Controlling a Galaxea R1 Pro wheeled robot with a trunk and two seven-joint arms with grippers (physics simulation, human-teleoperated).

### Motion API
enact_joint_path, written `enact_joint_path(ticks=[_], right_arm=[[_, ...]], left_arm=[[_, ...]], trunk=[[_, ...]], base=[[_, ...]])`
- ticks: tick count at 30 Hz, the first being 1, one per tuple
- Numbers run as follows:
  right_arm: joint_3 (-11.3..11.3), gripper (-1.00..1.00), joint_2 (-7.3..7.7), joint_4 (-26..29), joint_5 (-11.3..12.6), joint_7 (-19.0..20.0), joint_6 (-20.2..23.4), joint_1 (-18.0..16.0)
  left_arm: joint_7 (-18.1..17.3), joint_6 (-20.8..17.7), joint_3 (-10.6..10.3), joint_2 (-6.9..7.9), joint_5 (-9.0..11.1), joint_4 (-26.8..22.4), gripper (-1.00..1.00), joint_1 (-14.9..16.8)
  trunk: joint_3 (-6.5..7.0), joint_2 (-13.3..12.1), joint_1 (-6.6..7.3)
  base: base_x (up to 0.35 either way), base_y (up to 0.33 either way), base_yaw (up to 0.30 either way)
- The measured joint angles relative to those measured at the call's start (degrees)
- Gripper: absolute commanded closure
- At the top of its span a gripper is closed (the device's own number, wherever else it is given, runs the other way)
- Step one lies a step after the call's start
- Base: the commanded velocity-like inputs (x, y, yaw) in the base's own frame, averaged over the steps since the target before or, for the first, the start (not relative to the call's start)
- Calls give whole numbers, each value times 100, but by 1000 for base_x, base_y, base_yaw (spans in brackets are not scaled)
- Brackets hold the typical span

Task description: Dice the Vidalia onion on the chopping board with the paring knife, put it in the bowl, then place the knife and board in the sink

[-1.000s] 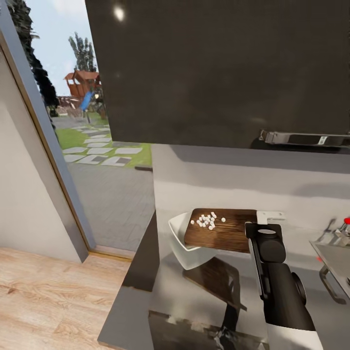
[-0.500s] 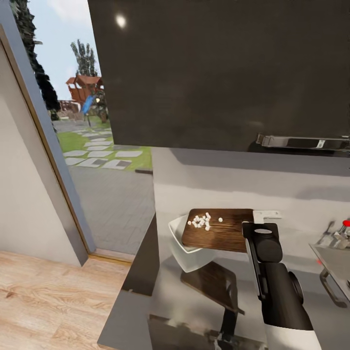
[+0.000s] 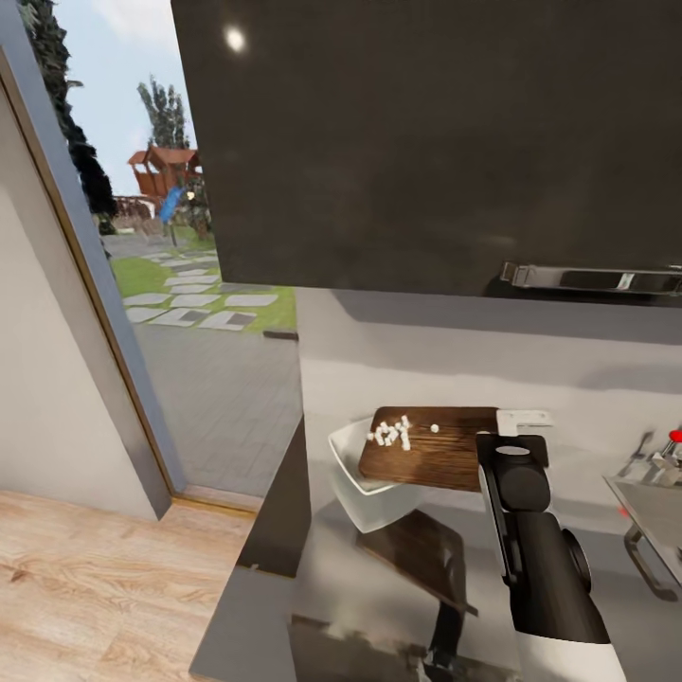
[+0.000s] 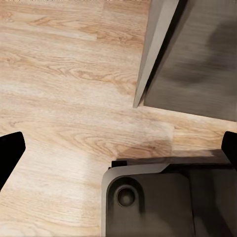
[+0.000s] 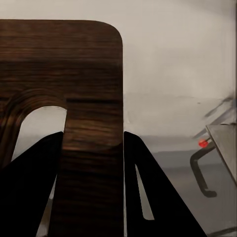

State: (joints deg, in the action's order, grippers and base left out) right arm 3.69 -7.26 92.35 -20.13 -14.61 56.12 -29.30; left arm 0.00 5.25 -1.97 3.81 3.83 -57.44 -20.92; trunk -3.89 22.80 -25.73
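Note:
My right gripper [image 5: 93, 148] is shut on the handle end of the brown chopping board [image 3: 431, 450], its black fingers [image 5: 158, 192] on either side of the bar beside the oval slot. The board [image 5: 74, 64] hangs above the grey countertop [image 3: 379, 587], and its far end overlaps the white bowl [image 3: 360, 488]. Diced onion [image 3: 393, 434] lies as small white cubes near that end. My left gripper [image 4: 118, 148] is open over the wood floor. The sink [image 3: 654, 502] shows at the right edge. The paring knife is out of view.
A glossy dark wall cabinet [image 3: 426, 142] hangs above the counter. The tap with its red knob [image 3: 673, 436] stands by the sink, and a small red spot [image 3: 621, 505] that I cannot identify sits beside the sink's edge. Tall glass doors [image 3: 189, 284] open to the left. The robot base [image 4: 148, 202] lies under the left gripper.
The onion cubes have slid a little toward the board's bowl-side end. The board has barely moved. The whole view has shifted slightly.

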Motion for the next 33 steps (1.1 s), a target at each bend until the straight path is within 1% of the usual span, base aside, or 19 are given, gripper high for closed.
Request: enact_joint_path(ticks=[4, 16, 33], right_arm=[[-1, 100, 0, -1, 33, -46, -5, 0], [-1, 100, 0, -5, 18, -53, -3, 0], [-15, 100, 0, -24, 30, -85, -44, 0]], left_arm=[[0, 0, 0, 0, 1, 0, -100, 0], [0, 0, 0, 0, 5, 17, -100, 0], [0, 0, 0, 0, 5, 36, -100, 0]], trunk=[[0, 0, 0], [0, -1, 0], [0, -1, -1]], base=[[143, 60, 0], [138, 15, 0], [7, 0, 0]])
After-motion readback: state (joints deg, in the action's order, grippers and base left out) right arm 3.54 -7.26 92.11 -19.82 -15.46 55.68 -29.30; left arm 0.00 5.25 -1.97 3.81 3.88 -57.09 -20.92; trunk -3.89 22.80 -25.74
